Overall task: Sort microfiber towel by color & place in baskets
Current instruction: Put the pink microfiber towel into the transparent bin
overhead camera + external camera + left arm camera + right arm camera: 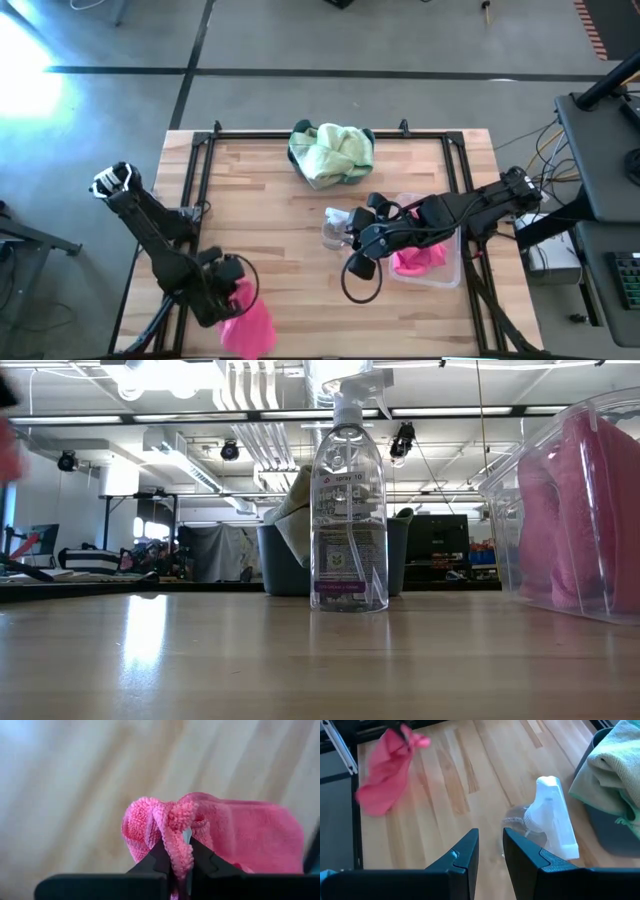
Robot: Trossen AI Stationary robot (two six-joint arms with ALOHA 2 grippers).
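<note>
Pinch confirmed: left tool (180,865) clamps pink towel (220,835) fold. Lift clear of surface (280,240), carry right to clear basket (452,272). Right tool (490,845) hangs narrowly parted, empty.

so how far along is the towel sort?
Nearly done, by the look of it. Light green microfiber towels are heaped in the dark teal plastic basket at the table's far edge, and bright pink towels lie in the clear plastic basket. In hand: the left gripper is shut on a pink towel near the front edge. Left: getting it into the clear basket. The right gripper hovers near the clear spray bottle.
</note>
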